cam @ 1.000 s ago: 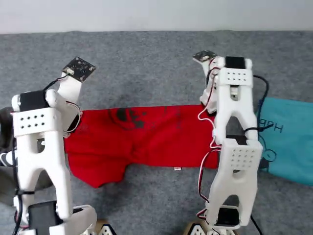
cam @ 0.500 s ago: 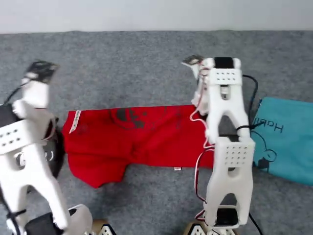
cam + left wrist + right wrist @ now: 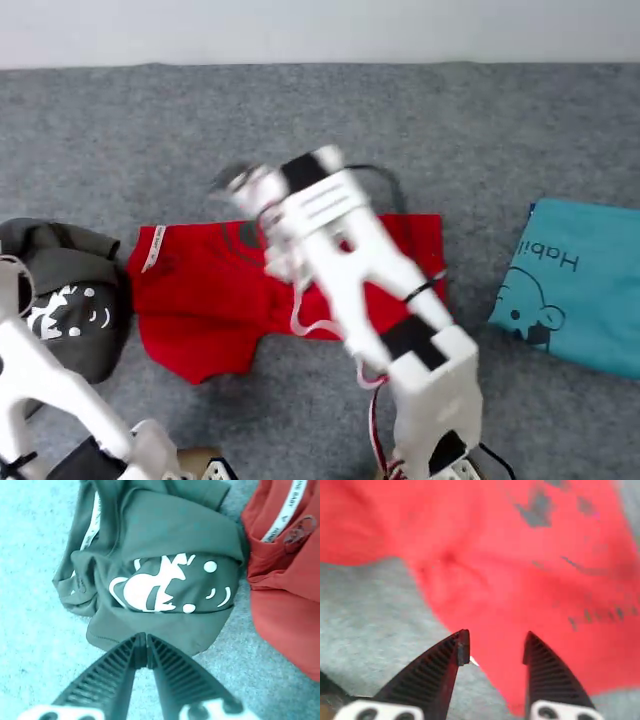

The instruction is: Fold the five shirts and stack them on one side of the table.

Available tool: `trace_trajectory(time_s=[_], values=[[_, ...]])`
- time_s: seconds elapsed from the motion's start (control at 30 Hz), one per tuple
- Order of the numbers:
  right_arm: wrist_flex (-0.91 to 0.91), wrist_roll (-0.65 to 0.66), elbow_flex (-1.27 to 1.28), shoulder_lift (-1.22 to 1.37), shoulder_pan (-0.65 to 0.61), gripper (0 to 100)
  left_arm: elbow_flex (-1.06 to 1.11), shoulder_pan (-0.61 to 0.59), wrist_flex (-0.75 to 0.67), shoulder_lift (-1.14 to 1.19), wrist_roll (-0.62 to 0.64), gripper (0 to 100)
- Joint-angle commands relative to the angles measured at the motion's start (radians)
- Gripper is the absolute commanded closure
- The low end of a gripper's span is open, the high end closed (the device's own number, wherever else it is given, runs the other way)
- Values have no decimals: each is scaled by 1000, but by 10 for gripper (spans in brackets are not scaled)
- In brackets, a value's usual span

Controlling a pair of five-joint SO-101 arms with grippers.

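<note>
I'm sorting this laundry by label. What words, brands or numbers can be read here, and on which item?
Teal shirt: a dark word by a cartoon figure, "Habil".
Red shirt: white neck tape with small lettering, only partly in view; dark chest print blurred.
Dark shirt: a white picture, no words.
No numbers or signs.

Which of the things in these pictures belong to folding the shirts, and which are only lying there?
Belong to the job:
red shirt, laid out in the middle
dark grey shirt, crumpled beside it
teal shirt, at the other side
left gripper, shut, over the dark grey shirt
right gripper, open, over the red shirt

Only there:
grey table cover
pale wall behind
</note>
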Motion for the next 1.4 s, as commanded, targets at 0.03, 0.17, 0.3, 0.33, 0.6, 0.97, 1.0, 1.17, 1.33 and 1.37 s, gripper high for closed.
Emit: trace_trajectory(time_s=[0.03, 0.17, 0.3, 0.33, 0.6, 0.97, 1.0, 1.17, 1.33, 1.37], values=[[-8, -12, 0, -38, -203, 786, -28, -37, 8, -37, 0, 989], [-87, -12, 2, 45, -323, 786, -28, -41, 11, -37, 0, 989], [-111, -17, -2, 117, -394, 786, -28, -40, 11, -38, 0, 989], [-113, -17, -2, 128, -406, 786, -28, -40, 14, -38, 0, 989], [-157, -11, -2, 193, -475, 786, -28, -40, 15, -43, 2, 989], [-320, -9, -3, 285, -398, 883, -28, -35, 15, -38, 2, 989], [-315, -9, -3, 272, -398, 914, -28, -35, 15, -37, 2, 989], [-298, -9, -3, 194, -397, 963, -28, -34, 15, -37, 2, 989], [-300, 15, -3, 137, -375, 964, -28, -34, 15, -37, 2, 989], [-303, 31, -3, 131, -361, 964, -28, -34, 15, -37, 2, 989]])
